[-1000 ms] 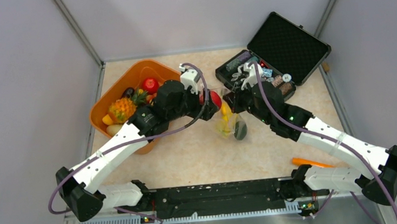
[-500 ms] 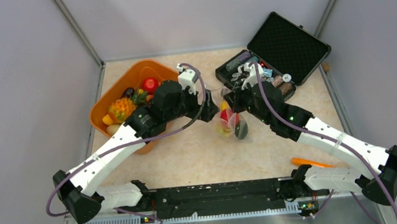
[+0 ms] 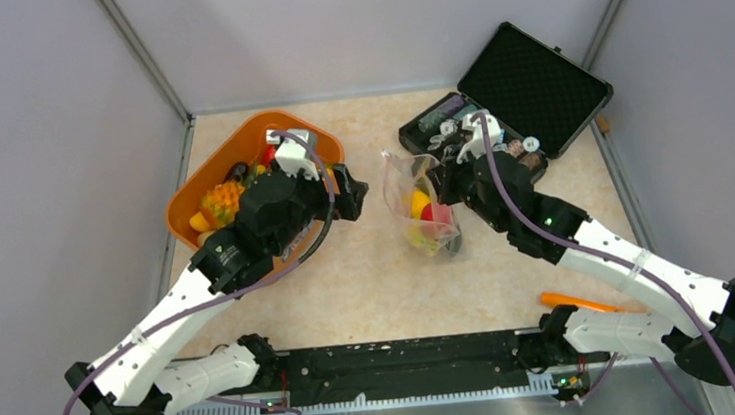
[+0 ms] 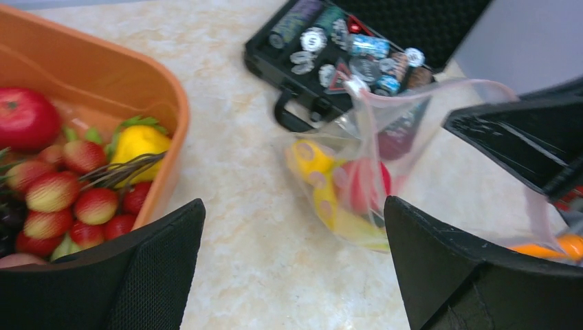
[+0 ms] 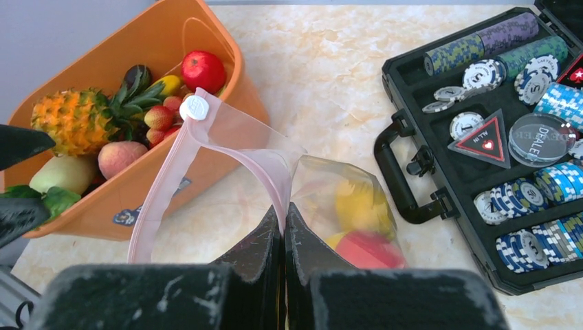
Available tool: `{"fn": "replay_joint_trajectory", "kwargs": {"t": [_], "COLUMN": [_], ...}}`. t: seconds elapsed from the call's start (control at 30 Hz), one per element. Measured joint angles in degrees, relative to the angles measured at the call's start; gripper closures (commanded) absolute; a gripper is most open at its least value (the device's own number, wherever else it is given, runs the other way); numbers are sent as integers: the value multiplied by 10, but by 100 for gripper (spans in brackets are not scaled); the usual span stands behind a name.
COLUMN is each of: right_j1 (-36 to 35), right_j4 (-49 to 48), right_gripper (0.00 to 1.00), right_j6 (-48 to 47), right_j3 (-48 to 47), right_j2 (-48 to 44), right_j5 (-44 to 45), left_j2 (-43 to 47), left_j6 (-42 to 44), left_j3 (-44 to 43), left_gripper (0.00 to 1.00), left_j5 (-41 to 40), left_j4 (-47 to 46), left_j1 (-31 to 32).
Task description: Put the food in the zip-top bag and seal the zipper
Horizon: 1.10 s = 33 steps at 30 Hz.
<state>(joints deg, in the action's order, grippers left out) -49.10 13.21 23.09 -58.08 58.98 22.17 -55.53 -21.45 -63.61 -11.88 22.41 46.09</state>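
Observation:
The clear zip-top bag [image 3: 421, 203] hangs at mid-table with its mouth open. It holds a yellow banana [image 5: 357, 203], a red apple [image 5: 371, 249] and other food. My right gripper [image 5: 282, 213] is shut on the bag's pink zipper [image 5: 234, 148] edge, holding it up. My left gripper [image 4: 294, 227] is open and empty, between the orange basket [image 3: 203, 187] and the bag [image 4: 412, 158], near the basket's right rim. More food lies in the basket: a red apple [image 5: 203, 71], a pineapple [image 5: 72, 120], strawberries [image 4: 69, 185].
An open black case [image 3: 505, 105] with poker chips stands at the back right, close behind the bag. An orange object [image 3: 577, 301] lies near the right arm's base. Grey walls close in the table on three sides.
My left gripper let a red apple go into the bag, then drew back left toward the basket. The right gripper kept its hold on the bag, which shifted slightly.

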Motion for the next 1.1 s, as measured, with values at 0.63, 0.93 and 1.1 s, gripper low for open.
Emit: {"fn": "replay_joint_trajectory", "kwargs": {"t": [0.63, 0.93, 1.1], "right_j1": [0, 0, 0], "right_j4": [-3, -8, -9], "right_gripper": [100, 100, 99], "right_j6": [8, 11, 12], "right_j3": [4, 11, 11], "right_j2": [0, 0, 0], "right_j5": [-39, -47, -51], "left_j2": [-88, -208, -260], "left_j6": [-4, 16, 26], "left_j3": [-2, -51, -51], "left_gripper": [2, 11, 9], "left_j5": [-14, 44, 66], "left_j4": [60, 86, 92], "left_j1": [-263, -310, -328]}}
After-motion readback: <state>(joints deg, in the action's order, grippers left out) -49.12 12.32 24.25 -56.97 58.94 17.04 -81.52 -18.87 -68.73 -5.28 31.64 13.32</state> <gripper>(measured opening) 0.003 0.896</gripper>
